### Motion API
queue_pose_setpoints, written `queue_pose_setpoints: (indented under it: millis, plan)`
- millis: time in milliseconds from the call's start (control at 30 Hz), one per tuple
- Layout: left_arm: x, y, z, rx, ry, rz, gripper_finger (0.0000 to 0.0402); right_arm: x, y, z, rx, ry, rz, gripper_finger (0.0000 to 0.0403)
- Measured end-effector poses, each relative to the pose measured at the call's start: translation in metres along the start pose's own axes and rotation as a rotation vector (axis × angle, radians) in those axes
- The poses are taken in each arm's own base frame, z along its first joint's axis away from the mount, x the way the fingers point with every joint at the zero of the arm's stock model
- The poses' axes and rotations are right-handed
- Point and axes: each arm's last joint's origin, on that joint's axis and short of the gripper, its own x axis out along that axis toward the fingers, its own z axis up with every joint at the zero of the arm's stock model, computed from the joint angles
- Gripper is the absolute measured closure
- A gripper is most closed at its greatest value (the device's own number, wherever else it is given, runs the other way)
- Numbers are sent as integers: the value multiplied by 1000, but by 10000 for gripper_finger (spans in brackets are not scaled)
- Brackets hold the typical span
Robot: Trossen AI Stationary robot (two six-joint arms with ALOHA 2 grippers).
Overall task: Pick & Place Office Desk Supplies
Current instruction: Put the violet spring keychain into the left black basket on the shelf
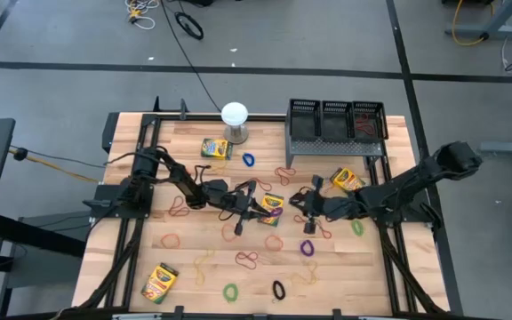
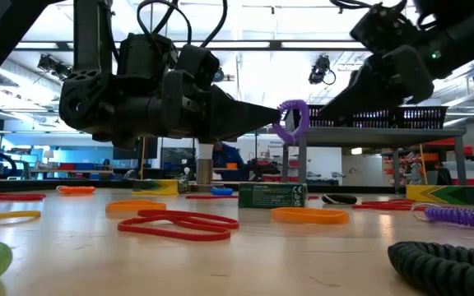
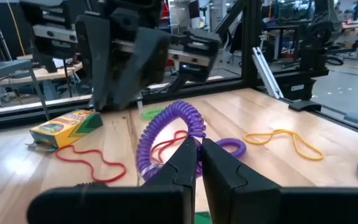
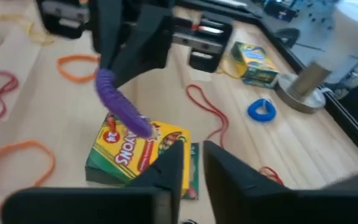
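Note:
My left gripper is shut on a purple coiled band and holds it in the air near the table's middle, above a yellow-and-green crayon box. My right gripper is open. It faces the left gripper from the table's right side, a little short of the band, and touches nothing. More crayon boxes lie flat at the far left, the far right and the near left. Three black mesh bins stand on the grey riser at the far edge. My left gripper pinches the purple coiled band between its two fingertips, holding one spot on the loop. The fingers lie about level and point toward the table's right. The band is lifted clear of the table and curls loosely around the tips.
Several loose rubber bands, red, orange, yellow, green and black, lie scattered over the wooden table. A white globe on a stand is at the far edge. The grey riser takes up the far right.

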Motion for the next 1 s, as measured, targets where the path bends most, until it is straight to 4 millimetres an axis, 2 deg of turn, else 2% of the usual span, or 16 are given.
queue_pose_setpoints:
  millis: [167, 300, 400, 567, 733, 867, 1000]
  plan:
    - [0, 0, 0, -1, 2, 2, 383, 14, 9, 9, -64, 49, 11, 266]
    - [0, 0, -1, -2, 10, 1, 383, 15, 13, 19, -69, 27, 62, 223]
    - [0, 0, -1, -3, 12, 1, 383, 15, 14, 20, -90, 24, 102, 206]
    - [0, 0, -1, -3, 15, 8, 383, 17, 17, 19, -102, 23, 204, 214]
    - [0, 1, -2, -2, 19, 30, 383, 18, 17, 18, -97, 22, 170, 234]
    - [0, 1, -2, -3, 19, 31, 383, 18, 17, 20, -99, 13, 112, 233]
    - [0, 3, -2, -2, 20, 35, 383, 23, 15, 16, -101, 31, 129, 231]
